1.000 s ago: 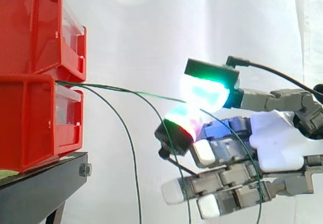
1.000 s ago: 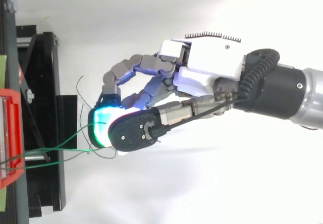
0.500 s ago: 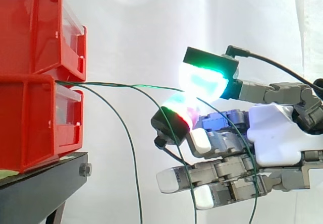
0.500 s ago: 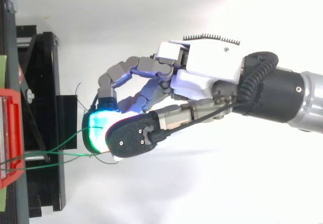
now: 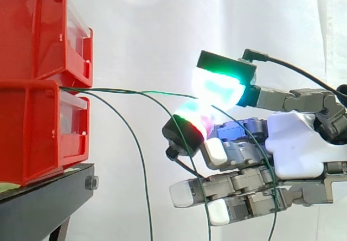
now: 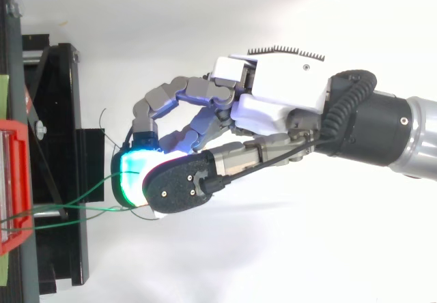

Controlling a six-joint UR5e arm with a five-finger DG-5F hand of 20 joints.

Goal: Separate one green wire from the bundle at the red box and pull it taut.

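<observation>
Hand (image 5: 295, 148) | you see its pads (image 5: 217, 89) pinching one wire (image 5: 162, 93) | pinch point hidden between pads | loose wires (image 5: 142, 165) cut off below | box (image 5: 32, 132) contents hard to make out.

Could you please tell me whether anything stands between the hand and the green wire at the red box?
Nothing visible does: the hand pinches one green wire between its glowing fingers, and it runs almost straight from the red box. Slack wires hang below it.

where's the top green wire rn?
Side view: top green wire runs nearly level from between the stacked red bins rightward to the hand, whose fingers pinch it.
</observation>
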